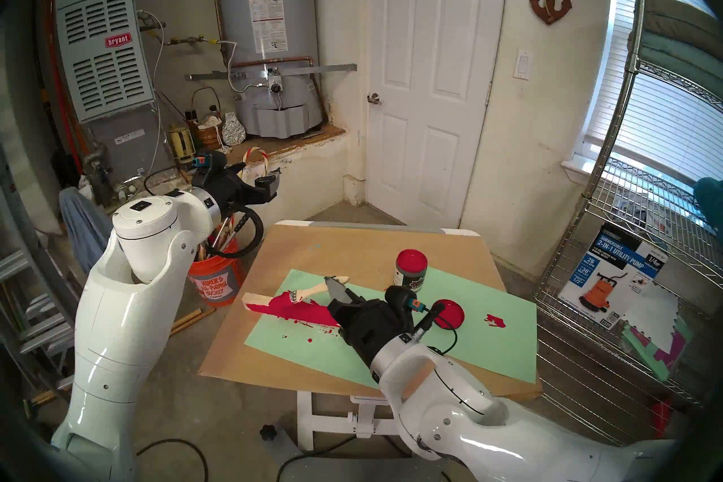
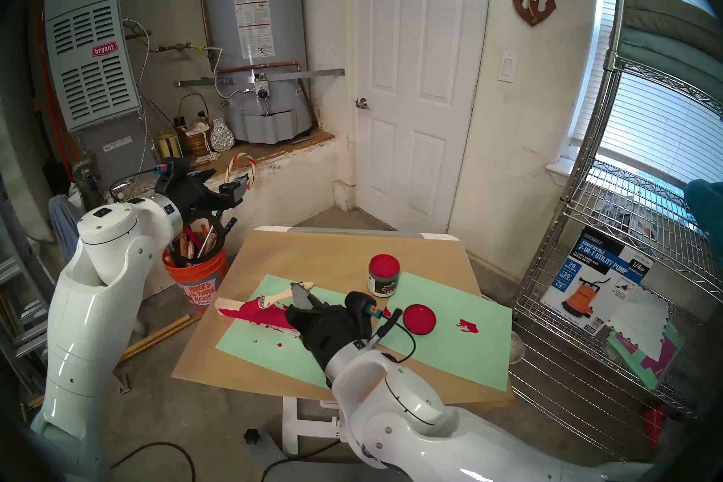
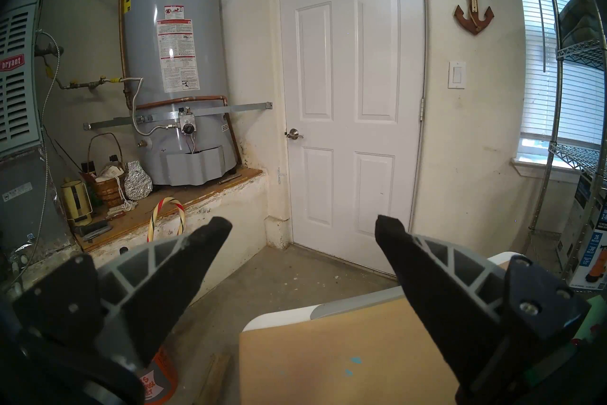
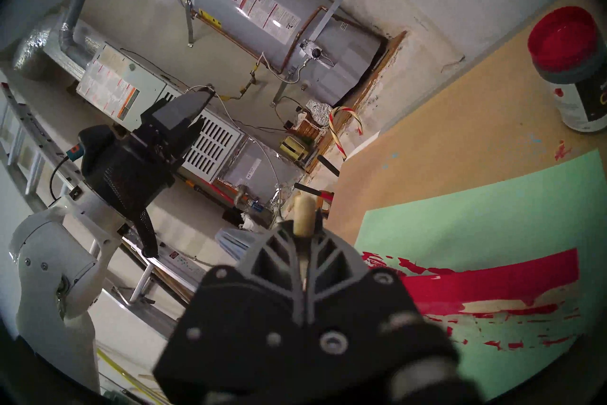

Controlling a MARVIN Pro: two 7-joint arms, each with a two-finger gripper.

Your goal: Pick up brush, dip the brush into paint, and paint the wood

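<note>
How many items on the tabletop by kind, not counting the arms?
Brush: 1
Wood bar: 1
Paint jar: 1
Red lid: 1
Green paper sheet: 1
Total: 5

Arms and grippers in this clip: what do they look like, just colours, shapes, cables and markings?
Both arms have glossy white rounded shells with small dark screws and a silver band at each wrist. The left gripper and right gripper have black bodies and tapered black fingers on grey ribbed frames. Each carries a teal-and-orange plug and a looping black cable.
</note>
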